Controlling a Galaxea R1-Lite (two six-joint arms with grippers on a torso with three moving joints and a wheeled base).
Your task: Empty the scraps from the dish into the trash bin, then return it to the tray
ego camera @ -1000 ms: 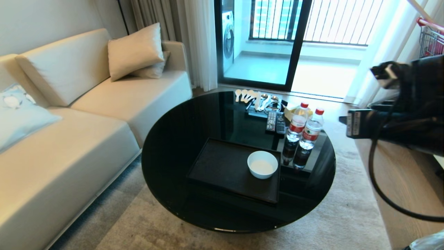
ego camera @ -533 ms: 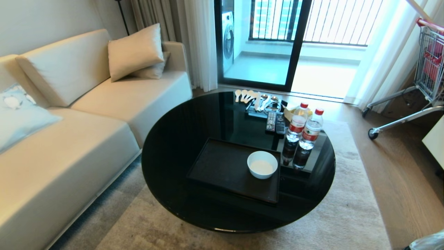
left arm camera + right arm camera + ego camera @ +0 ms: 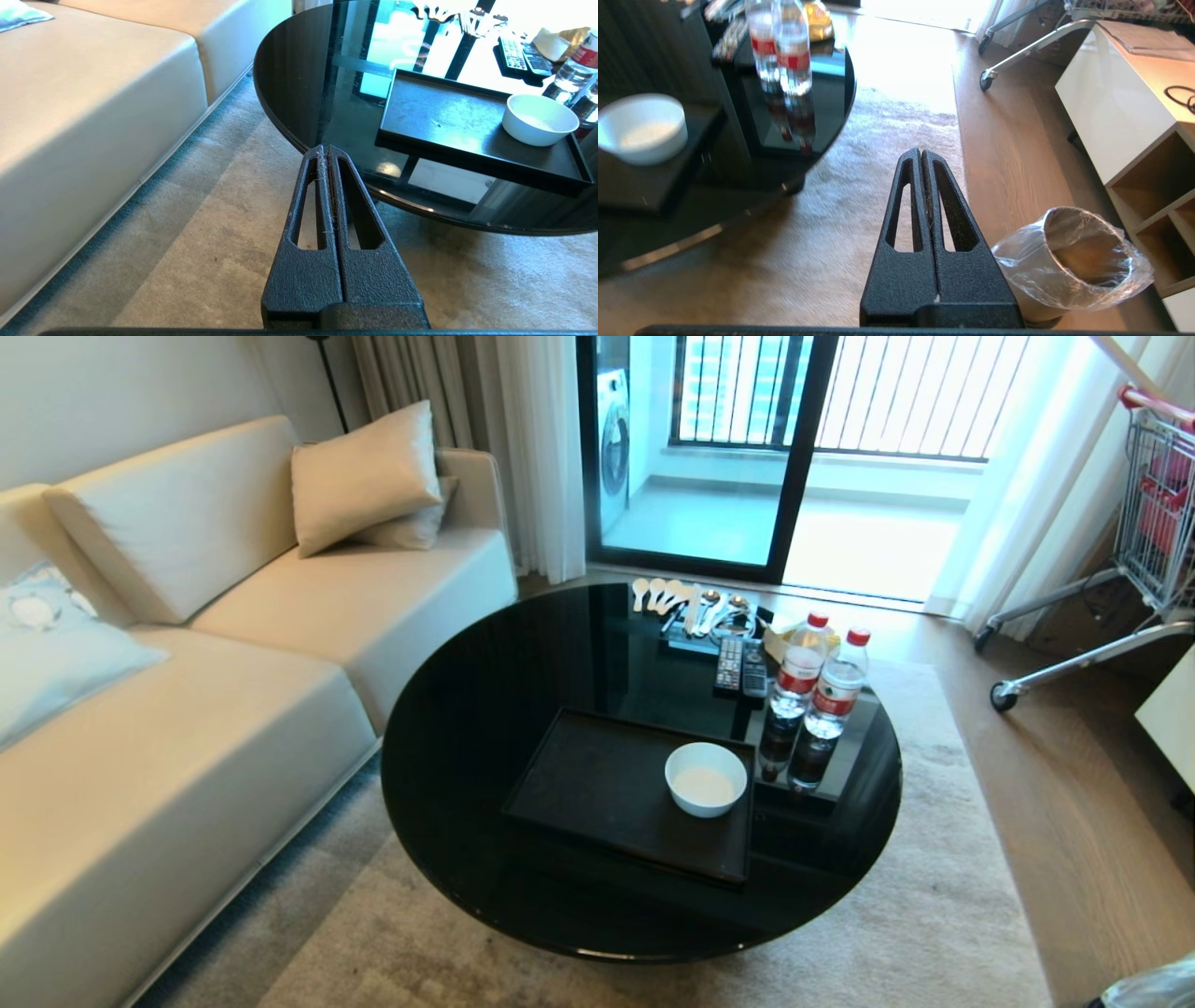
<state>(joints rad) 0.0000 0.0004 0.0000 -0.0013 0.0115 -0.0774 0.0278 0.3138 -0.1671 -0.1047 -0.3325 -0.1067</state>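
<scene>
Dish: white dish (image 3: 706, 778) sits on my tray (image 3: 597, 784), well apart from both pincers.
Pincers: my left pincer (image 3: 325, 150) and right pincer (image 3: 920, 153) pressed together, empty, above the rug.

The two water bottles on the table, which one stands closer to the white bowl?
The left water bottle, beside the remotes. The other bottle stands farther right of the bowl, toward the table's edge.

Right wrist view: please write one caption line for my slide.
Shut right gripper hangs above the carpet, the lined trash bin beside it and the white dish on the tray.
</scene>
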